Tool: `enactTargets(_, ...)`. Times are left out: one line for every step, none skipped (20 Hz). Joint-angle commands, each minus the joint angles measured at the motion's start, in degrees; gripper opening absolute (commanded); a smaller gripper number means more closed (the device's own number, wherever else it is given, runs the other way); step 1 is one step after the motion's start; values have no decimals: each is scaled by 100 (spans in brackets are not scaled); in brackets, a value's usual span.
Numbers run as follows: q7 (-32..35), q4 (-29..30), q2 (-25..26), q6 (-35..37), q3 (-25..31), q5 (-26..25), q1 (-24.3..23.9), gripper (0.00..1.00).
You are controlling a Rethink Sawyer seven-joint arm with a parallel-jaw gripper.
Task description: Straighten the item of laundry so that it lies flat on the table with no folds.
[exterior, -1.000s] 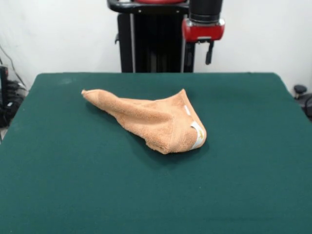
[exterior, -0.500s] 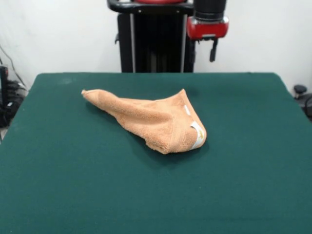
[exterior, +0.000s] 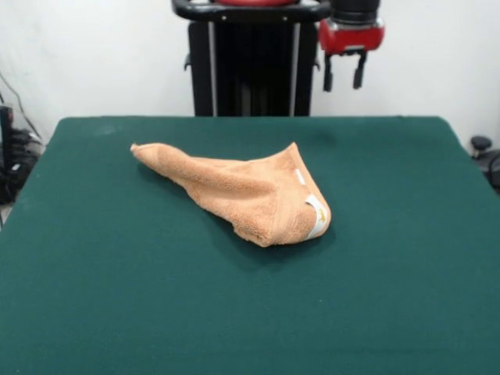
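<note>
The item of laundry is an orange-tan terry towel, bunched into a folded wedge near the middle of the dark green table. One thin end trails to the left. Its thick rounded end points to the right, with a white label showing there. My gripper hangs high above the table's far edge, up and to the right of the towel and well apart from it. Its two dark fingers stand open with nothing between them.
The black pedestal rises behind the table's far edge. Cables and dark gear sit off the left side. A small dark object shows past the right edge.
The gripper has shifted to the right, and both its fingers now show spread apart. The towel has not moved.
</note>
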Motion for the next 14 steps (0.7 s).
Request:
enactTargets(1536,-3,-318,365,102,557,105,100)
enactTargets(1481,-83,-337,447,101,578,100,100)
enactTargets(1434,-159,-359,542,136,596,73,100)
enactTargets(1393,-232,-370,617,134,620,69,100)
enactTargets(1357,-293,-375,684,139,640,56,100)
enactTargets(1313,-367,-371,750,128,661,56,100)
enactTargets(1266,-460,-355,819,138,684,39,100)
enactTargets(1235,-511,-336,845,170,686,6,100)
enactTargets(1250,-506,-293,789,181,693,-10,100)
enactTargets(1252,-531,-265,807,203,718,-35,100)
enactTargets(1220,-575,-258,804,193,717,-37,100)
enactTargets(1192,-607,-280,860,198,728,-49,100)
enactTargets(1159,-636,-320,934,184,739,-43,100)
enactTargets(1127,-667,-374,1029,153,755,-27,100)
